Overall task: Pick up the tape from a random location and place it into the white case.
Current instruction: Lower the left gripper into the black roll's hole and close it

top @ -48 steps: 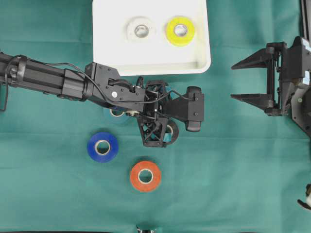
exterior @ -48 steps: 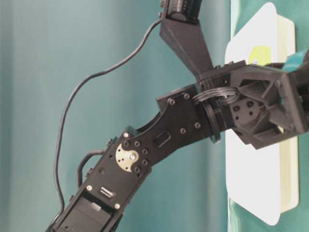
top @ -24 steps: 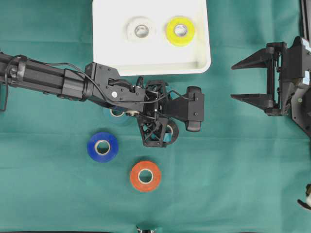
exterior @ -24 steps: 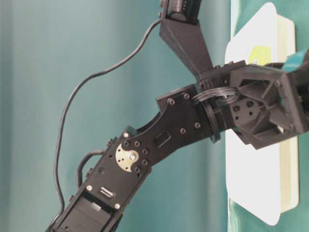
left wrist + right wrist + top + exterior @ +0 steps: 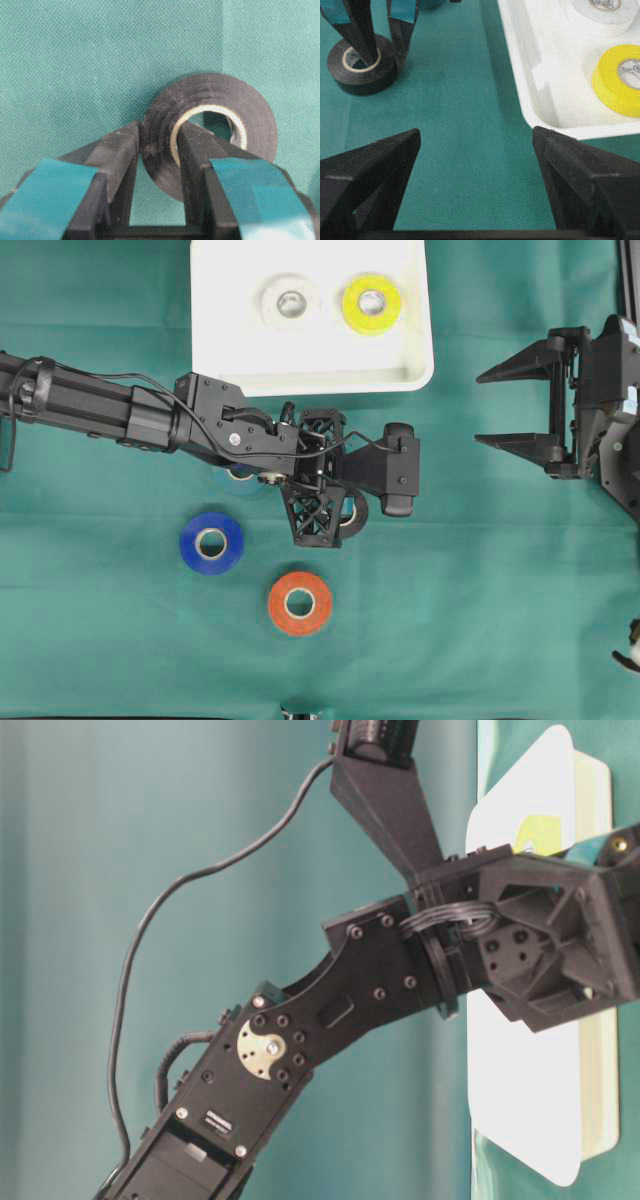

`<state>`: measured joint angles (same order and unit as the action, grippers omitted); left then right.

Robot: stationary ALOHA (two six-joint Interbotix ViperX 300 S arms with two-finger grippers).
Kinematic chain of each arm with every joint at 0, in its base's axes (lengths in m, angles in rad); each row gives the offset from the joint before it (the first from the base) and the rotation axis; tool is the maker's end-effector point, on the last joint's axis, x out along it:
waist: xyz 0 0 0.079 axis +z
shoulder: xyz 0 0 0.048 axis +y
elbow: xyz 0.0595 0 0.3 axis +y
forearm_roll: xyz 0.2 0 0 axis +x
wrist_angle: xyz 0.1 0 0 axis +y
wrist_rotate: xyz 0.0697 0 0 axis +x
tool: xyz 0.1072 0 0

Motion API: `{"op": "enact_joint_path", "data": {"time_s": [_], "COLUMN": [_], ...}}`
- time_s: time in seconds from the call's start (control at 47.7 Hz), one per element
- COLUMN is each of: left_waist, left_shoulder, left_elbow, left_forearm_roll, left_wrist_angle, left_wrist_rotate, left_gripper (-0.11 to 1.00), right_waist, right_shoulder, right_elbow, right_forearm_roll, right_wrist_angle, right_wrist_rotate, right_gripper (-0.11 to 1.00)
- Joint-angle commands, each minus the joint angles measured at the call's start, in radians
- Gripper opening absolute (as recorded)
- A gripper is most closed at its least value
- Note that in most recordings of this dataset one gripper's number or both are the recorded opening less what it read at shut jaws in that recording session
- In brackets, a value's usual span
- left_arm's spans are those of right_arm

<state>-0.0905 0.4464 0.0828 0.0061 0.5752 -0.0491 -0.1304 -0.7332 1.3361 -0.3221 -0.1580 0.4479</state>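
Closing is the one change since a second ago: the left gripper (image 5: 157, 165) now pinches the wall of the black roll of tape (image 5: 210, 132), where before its jaws stood apart; the arm itself has hardly shifted.

From largest to smallest: the green cloth-covered table (image 5: 480, 620) carries the shallow white plastic case with rounded corners (image 5: 230, 340) at its far edge, holding a white tape roll (image 5: 290, 300) and a yellow tape roll (image 5: 372, 303). The black roll lies flat on the cloth just near of the case's near rim, one finger inside its cardboard core and one outside. The case lies directly beyond the grip, so the carry should be short, and the left arm is plainly the nearer one. The right gripper (image 5: 515, 407) waits well to the right, jaws spread wide and empty.

A blue tape roll (image 5: 211, 542) and an orange tape roll (image 5: 300, 603) lie nearer still. In the overhead view the gripper hides most of the black roll, and a pale ring under the left arm is too covered to identify.
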Motion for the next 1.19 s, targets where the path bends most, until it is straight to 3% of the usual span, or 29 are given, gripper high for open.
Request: {"op": "enact_joint_path", "data": {"time_s": [0.0,0.482,1.173], "left_waist": [-0.002,-0.006,-0.002], "left_shoulder": [-0.021,-0.037,-0.290], "left_elbow": [-0.015,-0.018,-0.104], "left_forearm_roll": [-0.003,-0.005,-0.002], "left_wrist_angle": [-0.003,0.006,0.249], "left_wrist_rotate": [-0.002,-0.026,-0.020], "left_gripper": [0.18,0.18,0.18], "right_waist": [0.000,0.000,-0.002], "right_shoulder": [0.002,0.002,0.002], "right_elbow": [-0.023,-0.025,-0.025], "right_forearm_roll": [-0.002,0.000,-0.002], "right_wrist_angle": [-0.005,-0.005,-0.005], "right_wrist_rotate": [-0.002,-0.002,-0.003], "right_gripper": [0.89,0.89,0.89]}}
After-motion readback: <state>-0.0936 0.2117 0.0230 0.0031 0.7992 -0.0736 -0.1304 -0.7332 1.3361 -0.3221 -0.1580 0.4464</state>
